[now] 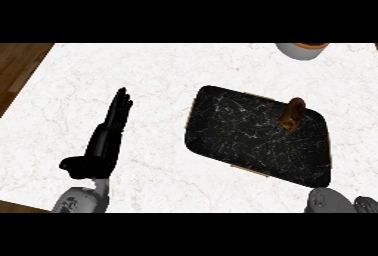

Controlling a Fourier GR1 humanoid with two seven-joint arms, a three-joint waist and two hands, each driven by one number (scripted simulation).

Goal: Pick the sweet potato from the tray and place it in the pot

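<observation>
A brown sweet potato (pixel 294 114) lies on the right part of a black, white-veined tray (pixel 244 135) that sits at an angle on the counter. At the top right, cut by the view's edge, is the grey rim of the pot (pixel 301 50). My left hand (pixel 103 145) rests open on the counter left of the tray, fingers straight and pointing away, holding nothing. Only grey parts of my right forearm (pixel 328 201) show at the lower right corner, just below the tray's near corner; no hand can be made out there.
The white marble counter (pixel 155 75) fills most of the view. Its left edge runs diagonally, with wooden floor (pixel 18 65) beyond it. Bare counter lies between the tray and the pot.
</observation>
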